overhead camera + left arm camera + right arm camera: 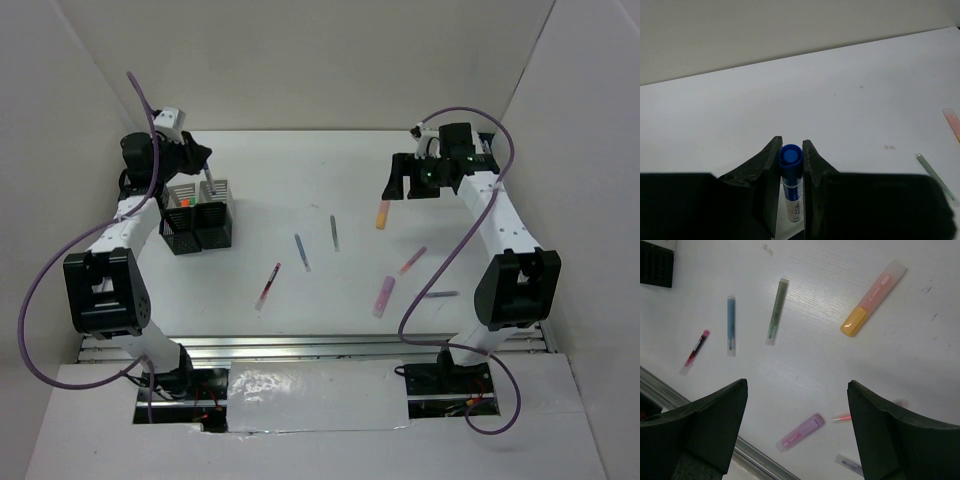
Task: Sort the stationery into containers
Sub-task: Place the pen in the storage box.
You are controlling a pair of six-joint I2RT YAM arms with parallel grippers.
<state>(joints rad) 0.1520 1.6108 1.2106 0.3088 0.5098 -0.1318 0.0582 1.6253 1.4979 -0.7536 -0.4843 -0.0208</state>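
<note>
My left gripper (200,160) is shut on a white pen with a blue cap (790,170), gripped near the cap (791,152). In the top view this pen (210,182) hangs over the back cups of the four mesh containers (197,215). My right gripper (408,182) is open and empty (797,387), held above the table. Under it lie an orange highlighter (872,298), a grey pen (776,311), a blue pen (731,325), a red pen (696,347), a pink highlighter (801,432), a thin red pen (842,417) and a purple pen (850,463).
One back cup holds something orange (185,200). Loose pens spread over the table's middle: orange highlighter (383,213), grey pen (334,232), blue pen (301,252), red pen (268,285). White walls enclose the table. A metal rail (310,347) runs along the near edge.
</note>
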